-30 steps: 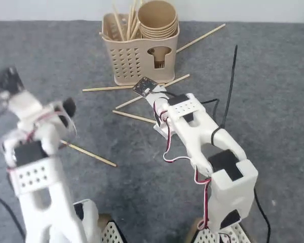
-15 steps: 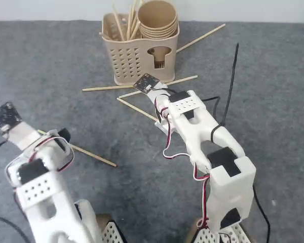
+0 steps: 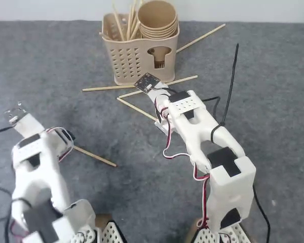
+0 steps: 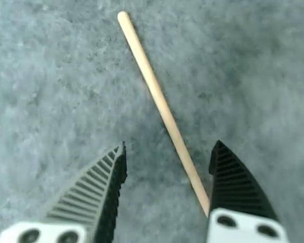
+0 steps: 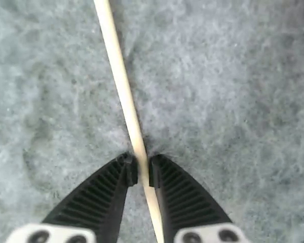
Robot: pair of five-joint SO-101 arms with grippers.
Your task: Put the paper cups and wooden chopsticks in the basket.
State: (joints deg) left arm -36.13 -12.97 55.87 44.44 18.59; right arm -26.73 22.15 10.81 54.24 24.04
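Note:
A beige basket [image 3: 137,53] at the back holds stacked paper cups [image 3: 157,19] and several wooden chopsticks [image 3: 122,21]. More chopsticks lie on the grey carpet. My right gripper [image 5: 142,161] is shut on one chopstick [image 5: 119,76], which lies flat on the carpet in front of the basket [image 3: 136,108]. My left gripper [image 4: 169,144] is open just above the carpet at the near left. Another chopstick [image 4: 162,109] lies between its fingers, closer to one finger. The high view shows that chopstick [image 3: 95,156] running out from the left gripper [image 3: 67,136].
Two loose chopsticks [image 3: 107,88] [image 3: 164,85] lie just in front of the basket, and one [image 3: 200,37] lies behind it to the right. A black cable [image 3: 231,81] runs along the right arm. Open carpet lies between the arms.
The left arm has dropped and pulled back towards the near left, coming down over the near chopstick. The right arm's chopstick and the one beside it swung slightly, then stayed still.

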